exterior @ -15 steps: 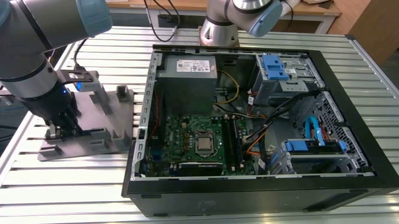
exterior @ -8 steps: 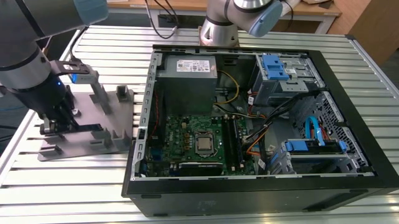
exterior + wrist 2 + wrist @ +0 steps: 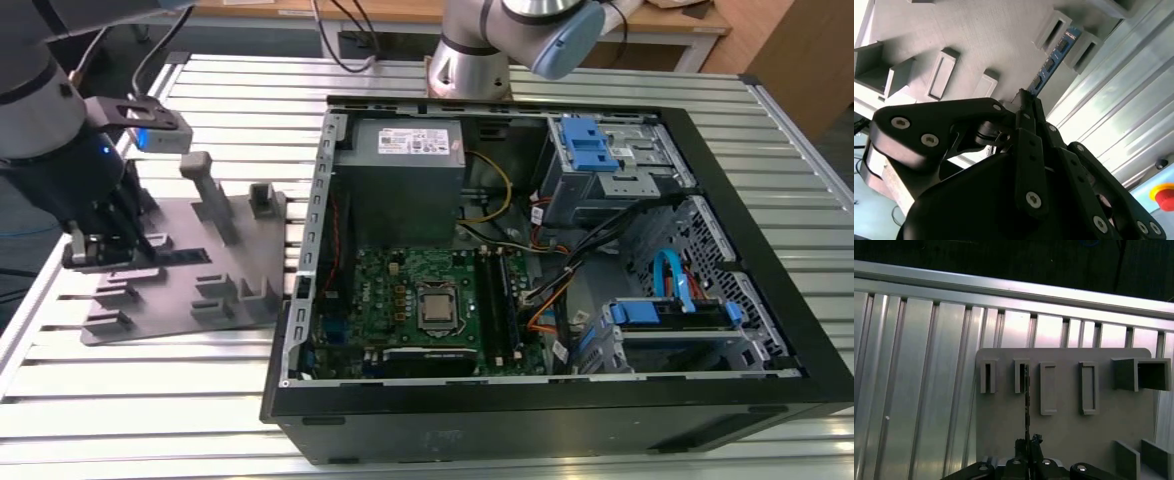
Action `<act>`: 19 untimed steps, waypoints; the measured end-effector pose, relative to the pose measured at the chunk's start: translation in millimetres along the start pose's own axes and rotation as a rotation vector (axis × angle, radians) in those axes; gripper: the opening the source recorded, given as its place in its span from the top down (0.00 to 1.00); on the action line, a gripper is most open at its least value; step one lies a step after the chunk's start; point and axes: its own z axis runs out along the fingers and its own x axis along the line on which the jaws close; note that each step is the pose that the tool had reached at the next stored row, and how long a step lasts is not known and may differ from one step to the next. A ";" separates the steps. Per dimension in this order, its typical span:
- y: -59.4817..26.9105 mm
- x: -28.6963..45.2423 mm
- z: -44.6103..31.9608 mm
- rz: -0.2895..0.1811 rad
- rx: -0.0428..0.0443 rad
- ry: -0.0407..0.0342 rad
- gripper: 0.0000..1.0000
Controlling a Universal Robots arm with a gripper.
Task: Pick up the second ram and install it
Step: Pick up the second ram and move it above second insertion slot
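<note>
We see the gripper [image 3: 1026,102] with jaws pinching the middle of the second ram [image 3: 1048,65]. The ram stands on edge, its far end above the grey fixture tray [image 3: 1069,440]. Bare ribbed table [image 3: 919,390] lies beside the tray. The open computer case [image 3: 534,420] sits just beside the tray, on the exterior view's right.

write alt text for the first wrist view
The gripper is shut on the second ram, a strip seen edge-on, its far end above the grey fixture tray, which lies on a ribbed metal table.

Matt grey plastic tray [image 3: 1064,435] on shiny ribbed metal table [image 3: 919,390]; circuit-board second ram [image 3: 1049,67].
</note>
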 end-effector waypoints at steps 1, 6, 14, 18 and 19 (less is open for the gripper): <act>0.0 -0.1 -3.3 0.000 0.0000 0.0000 0.86; 0.2 -0.4 -16.0 0.000 -0.0001 0.0001 0.86; 0.5 -1.0 -33.6 0.000 -0.0001 0.0001 0.86; 0.6 -1.1 -40.7 0.000 -0.0001 0.0001 0.86; 0.6 -1.2 -42.5 0.000 -0.0001 0.0001 0.86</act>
